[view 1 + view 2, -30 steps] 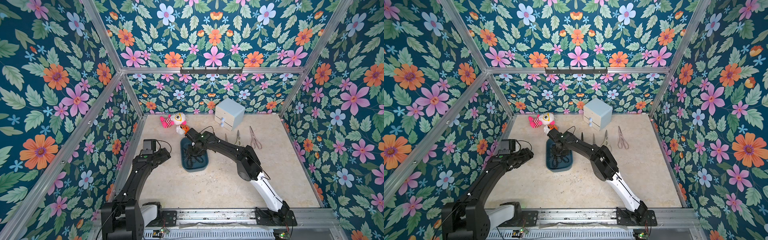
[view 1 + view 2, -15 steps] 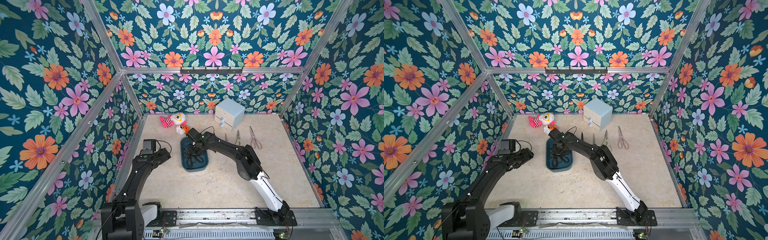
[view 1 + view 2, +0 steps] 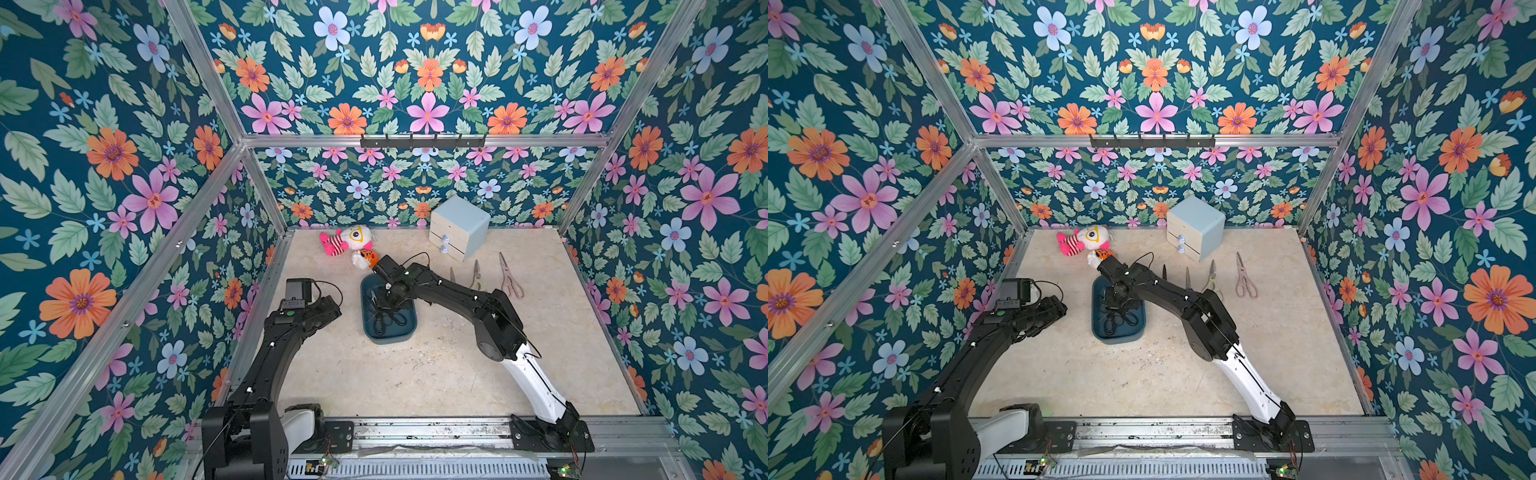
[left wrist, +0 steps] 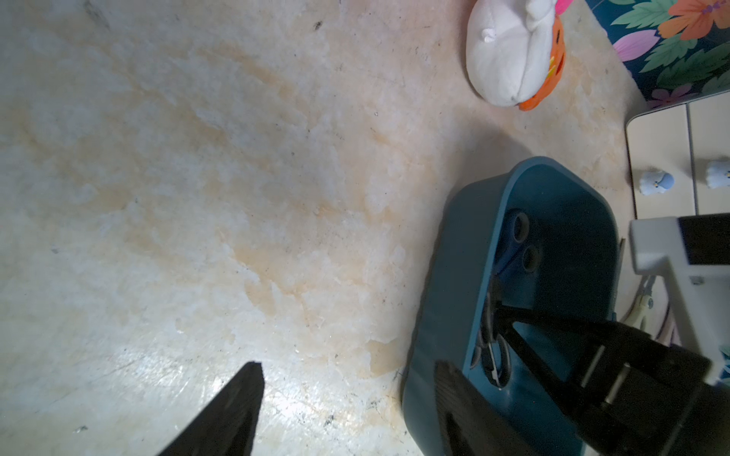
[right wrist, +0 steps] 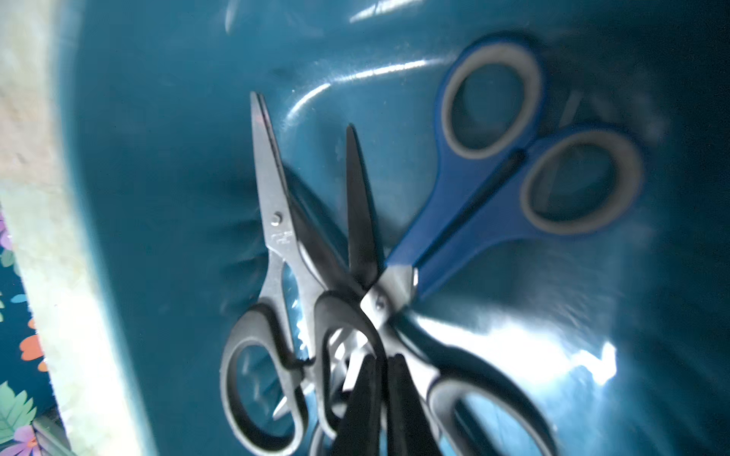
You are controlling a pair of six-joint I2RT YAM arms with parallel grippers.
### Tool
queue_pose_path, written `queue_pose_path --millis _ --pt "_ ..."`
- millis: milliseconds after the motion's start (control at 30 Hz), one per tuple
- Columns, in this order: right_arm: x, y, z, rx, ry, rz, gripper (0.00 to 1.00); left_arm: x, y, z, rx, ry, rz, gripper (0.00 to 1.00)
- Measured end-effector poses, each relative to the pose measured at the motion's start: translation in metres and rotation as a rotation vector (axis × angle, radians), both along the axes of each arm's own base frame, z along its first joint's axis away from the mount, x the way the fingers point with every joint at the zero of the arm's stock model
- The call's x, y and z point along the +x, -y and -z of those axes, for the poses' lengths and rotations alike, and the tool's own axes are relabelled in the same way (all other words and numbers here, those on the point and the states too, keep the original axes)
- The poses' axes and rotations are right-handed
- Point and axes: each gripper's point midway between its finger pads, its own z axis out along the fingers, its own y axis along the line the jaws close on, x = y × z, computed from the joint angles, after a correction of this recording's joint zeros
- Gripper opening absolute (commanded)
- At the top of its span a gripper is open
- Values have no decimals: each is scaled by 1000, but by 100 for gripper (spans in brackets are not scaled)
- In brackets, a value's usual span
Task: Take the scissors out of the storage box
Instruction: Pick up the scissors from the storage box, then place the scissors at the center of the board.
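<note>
Teal plastic of the storage box (image 5: 158, 158) surrounds the right gripper (image 5: 383, 367), which sits inside it with both fingers drawn together, almost touching. The scissors (image 5: 355, 276) in the box lie crossed in a pile directly at and ahead of the fingertips. The black-handled pairs (image 5: 276, 244) are nearest, and a blue-handled pair (image 5: 486, 213) lies further ahead and off to one side. The fingers meet at the rim of a black handle loop (image 5: 347, 316); whether the loop is actually pinched cannot be confirmed.

Procedure: lift vertically and slowly. The blades overlap, so a neighbouring pair may be dragged up; stop if the pile rises as one. Clear the box rim before moving sideways.

The left gripper (image 4: 351, 398) stands wide and empty above the table to the left of the box, idle and apart from it.
</note>
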Motion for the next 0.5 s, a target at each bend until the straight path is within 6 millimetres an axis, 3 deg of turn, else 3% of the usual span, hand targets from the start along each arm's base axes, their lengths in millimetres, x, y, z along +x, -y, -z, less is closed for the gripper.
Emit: queue_pose_path --millis 267,367,500 --pt "4 12 -66 34 120 -18 0 2 0 0 -2 2 -2 73" --pt "-4 33 -78 -2 145 -19 0 4 1 0 -8 4 -2 73" --pt "-29 83 -77 -88 140 2 0 4 4 3 -32 8 -6 72"
